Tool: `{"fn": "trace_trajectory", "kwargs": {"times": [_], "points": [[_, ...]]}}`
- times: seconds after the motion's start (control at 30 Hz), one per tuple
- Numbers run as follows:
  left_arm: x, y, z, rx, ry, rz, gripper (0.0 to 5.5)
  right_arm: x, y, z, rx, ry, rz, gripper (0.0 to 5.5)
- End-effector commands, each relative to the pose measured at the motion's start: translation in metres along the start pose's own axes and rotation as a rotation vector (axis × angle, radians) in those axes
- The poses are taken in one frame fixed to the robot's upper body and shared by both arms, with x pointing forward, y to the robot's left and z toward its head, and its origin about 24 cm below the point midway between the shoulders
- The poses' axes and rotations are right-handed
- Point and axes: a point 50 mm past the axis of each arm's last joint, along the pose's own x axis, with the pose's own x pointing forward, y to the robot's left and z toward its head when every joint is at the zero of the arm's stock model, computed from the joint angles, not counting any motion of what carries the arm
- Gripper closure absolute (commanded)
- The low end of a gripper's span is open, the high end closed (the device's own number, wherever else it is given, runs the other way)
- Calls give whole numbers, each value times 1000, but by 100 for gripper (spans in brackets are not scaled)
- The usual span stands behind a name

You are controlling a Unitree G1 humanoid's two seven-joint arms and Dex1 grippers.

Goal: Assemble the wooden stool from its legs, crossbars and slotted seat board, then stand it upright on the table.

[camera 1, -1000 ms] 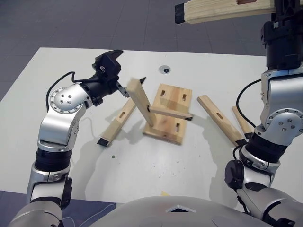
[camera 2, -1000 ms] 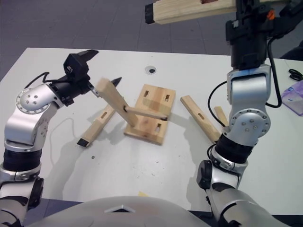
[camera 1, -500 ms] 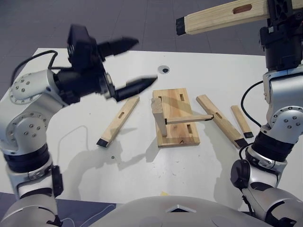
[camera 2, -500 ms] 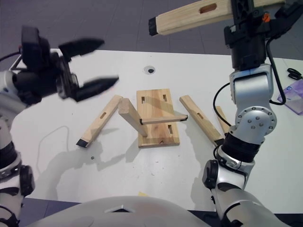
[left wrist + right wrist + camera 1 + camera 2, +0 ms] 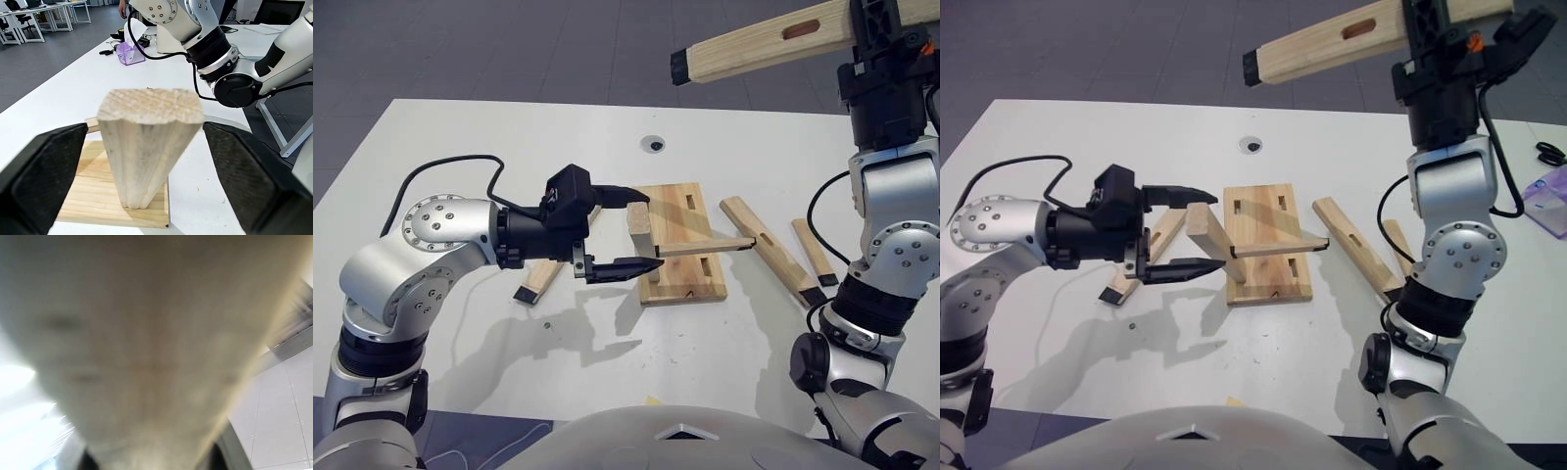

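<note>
The slotted seat board (image 5: 697, 280) lies flat on the white table. A wooden leg (image 5: 638, 223) with a crossbar (image 5: 705, 247) plugged into it rests on the board. My left gripper (image 5: 651, 231) is open, one finger on each side of that leg's upper end; in the left wrist view the leg's end (image 5: 149, 147) stands between the two pads (image 5: 44, 176) without touching them. High above the table's right side, my right gripper (image 5: 873, 24) is shut on another leg (image 5: 764, 44), held nearly level. A third leg (image 5: 536, 279) lies left of the board, partly hidden by my left gripper.
A slotted leg (image 5: 769, 247) and a short crossbar (image 5: 813, 252) lie right of the board. A small round hole (image 5: 654, 145) sits in the table behind it. A purple packet (image 5: 1552, 201) and scissors (image 5: 1552, 152) lie at the far right edge.
My left gripper let go of the leg with crossbar, which dropped onto the turned seat board. The gripper rose open, then came down around the leg's upper end. The right arm's leg tilted slightly.
</note>
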Motion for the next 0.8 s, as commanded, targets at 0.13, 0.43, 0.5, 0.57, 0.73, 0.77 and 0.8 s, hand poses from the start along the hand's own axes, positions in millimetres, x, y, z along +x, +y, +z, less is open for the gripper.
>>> {"fn": "trace_trajectory", "kwargs": {"times": [0.13,0.43,0.5,0.57,0.73,0.77,0.8], "points": [[5,1,-10,8,29,23,243,-1,3,-3,-2,4,7,448],[14,16,-12,53,-1,169,337,-5,-9,-7,-66,30,-57,448],[18,22,-18,58,10,248,339,-7,-15,-11,-139,66,-84,448],[20,24,-28,67,41,314,341,-9,-20,-13,-260,119,-104,448],[30,22,-49,145,146,408,344,-7,-33,-14,-526,236,-111,448],[33,22,-51,150,147,423,344,-6,-35,-15,-570,256,-109,448],[35,21,-53,161,152,433,344,-5,-36,-17,-607,275,-101,448]]}}
